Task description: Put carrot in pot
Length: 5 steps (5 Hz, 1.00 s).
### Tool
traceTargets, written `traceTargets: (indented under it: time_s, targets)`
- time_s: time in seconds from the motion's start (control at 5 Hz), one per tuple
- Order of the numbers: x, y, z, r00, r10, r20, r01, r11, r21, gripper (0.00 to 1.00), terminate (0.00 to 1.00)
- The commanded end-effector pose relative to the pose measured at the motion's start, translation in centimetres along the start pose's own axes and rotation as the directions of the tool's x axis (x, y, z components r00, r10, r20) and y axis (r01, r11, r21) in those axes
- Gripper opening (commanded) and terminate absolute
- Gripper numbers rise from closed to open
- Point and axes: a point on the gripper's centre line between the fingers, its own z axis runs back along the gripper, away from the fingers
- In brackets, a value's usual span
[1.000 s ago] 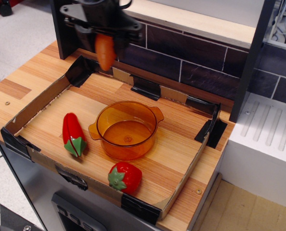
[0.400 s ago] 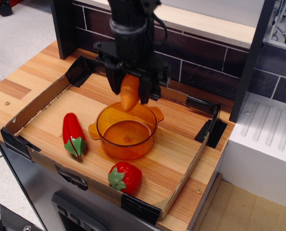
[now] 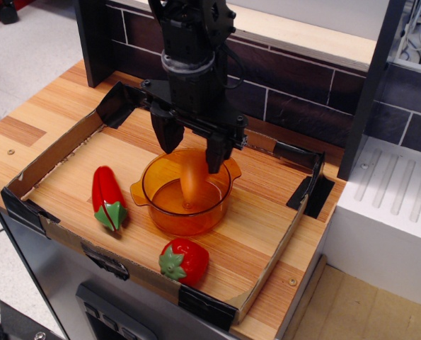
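The orange carrot [image 3: 191, 183] stands nearly upright inside the translucent amber pot [image 3: 162, 212], its tip on the pot's bottom. The pot sits in the middle of the cardboard-walled tray. My black gripper [image 3: 193, 146] hangs directly above the pot's far rim. Its two fingers [image 3: 168, 133] are spread wide apart and hold nothing. The carrot's upper end is between the fingertips and free of them.
A red pepper [image 3: 107, 196] with a green stem lies left of the pot. A red strawberry [image 3: 184, 261] lies in front of it. The tray's cardboard wall [image 3: 52, 156] rings the board. A dark brick back wall [image 3: 302, 95] stands behind.
The gripper carried the carrot from the back left over to the pot, lowered, and opened. The carrot dropped from the fingers into the pot.
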Motion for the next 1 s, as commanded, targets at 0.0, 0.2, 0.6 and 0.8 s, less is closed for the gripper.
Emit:
traceTargets:
  time_s: [0.0,0.2,0.6,0.8]
  targets:
    - [-0.5,1.2,2.2,0.996,0.003,0.086,-0.002,1.0,-0.013,1.0,0.0]
    - [0.7,1.2,5.3,0.993,0.041,0.112,-0.036,0.998,-0.048,1.0,0.0]
    - [2.3,0.9,9.3,0.989,0.074,0.127,-0.064,0.994,-0.085,1.0,0.0]
    - [2.3,0.9,9.3,0.989,0.074,0.127,-0.064,0.994,-0.085,1.0,1.0]
